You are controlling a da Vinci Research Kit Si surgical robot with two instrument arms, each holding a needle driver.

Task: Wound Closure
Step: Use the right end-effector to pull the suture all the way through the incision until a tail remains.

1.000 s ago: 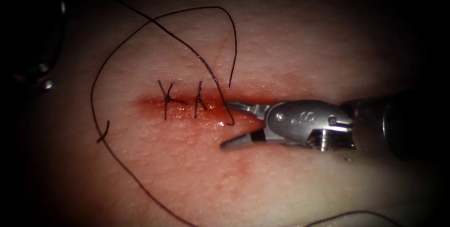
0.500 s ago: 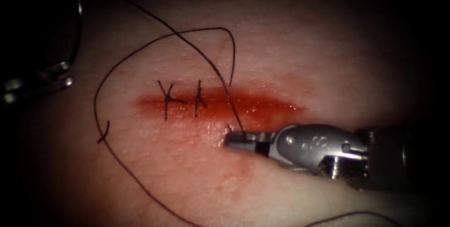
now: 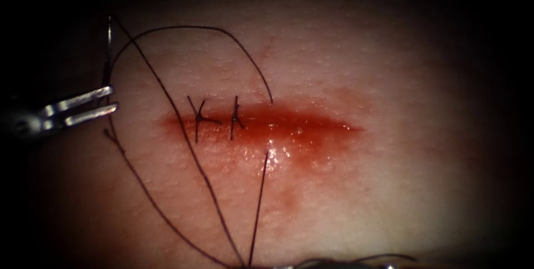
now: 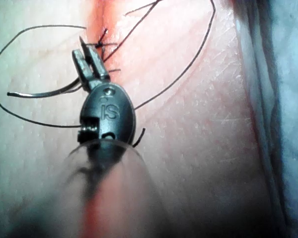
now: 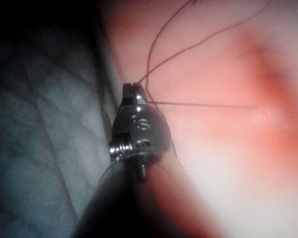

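Left arm's silver needle driver [image 3: 114,98], far left of the red-edged cut [image 3: 334,128]: I read its jaws as pressed onto the thin curved steel needle [image 3: 108,46] near one end; the needle stands clear of the pale pork tissue [image 3: 389,191]. Two dark knotted stitches [image 3: 197,118] cross the cut's left part, with glossy red fluid [image 3: 295,135] pooled beside them. Dark thread [image 3: 189,141] loops over the stitches, and one strand leaves the tissue below the cut. Right arm's grey needle driver [image 5: 132,88]: jaws pinching the thread.
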